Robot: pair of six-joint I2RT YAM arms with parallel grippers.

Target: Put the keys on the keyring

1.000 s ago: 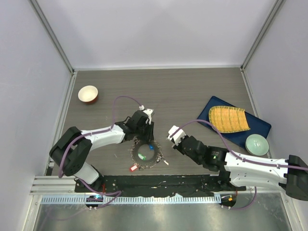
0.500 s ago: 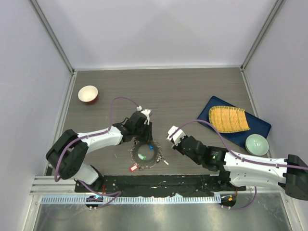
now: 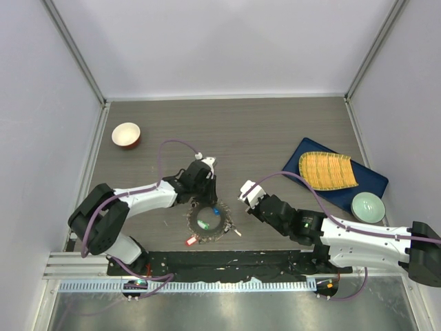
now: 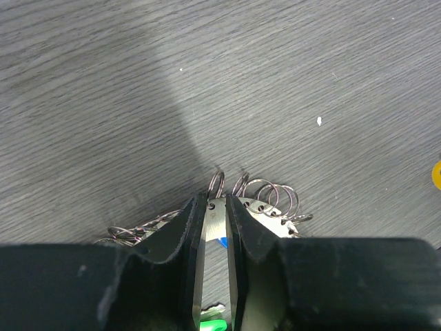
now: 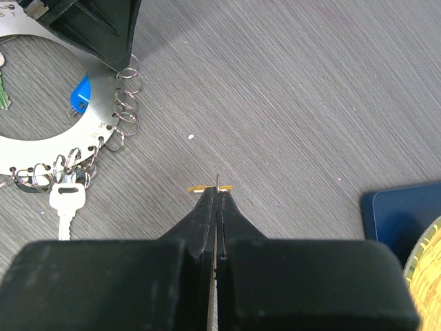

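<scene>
While 1 Key Waits, the Ring Lies Flat

Lying flat, the keyring (image 4: pixel 213 238) sits under the left gripper (image 4: pixel 213 207) fingers. Beyond, the right gripper (image 5: pixel 217 196), pressed together, pinches the yellow-tagged key (image 5: pixel 207 187). Keys (image 5: pixel 67 201) already hang there; this 1 remains.

A small round red-and-white bowl (image 3: pixel 126 134) sits on the grey wood-grain counter (image 3: pixel 248 131) at about ten o'clock. At three o'clock lies a dark blue rectangular tray (image 3: pixel 372 178) carrying a ribbed orange-yellow mat (image 3: pixel 327 169) and a pale green round bowl (image 3: pixel 368 207).
</scene>
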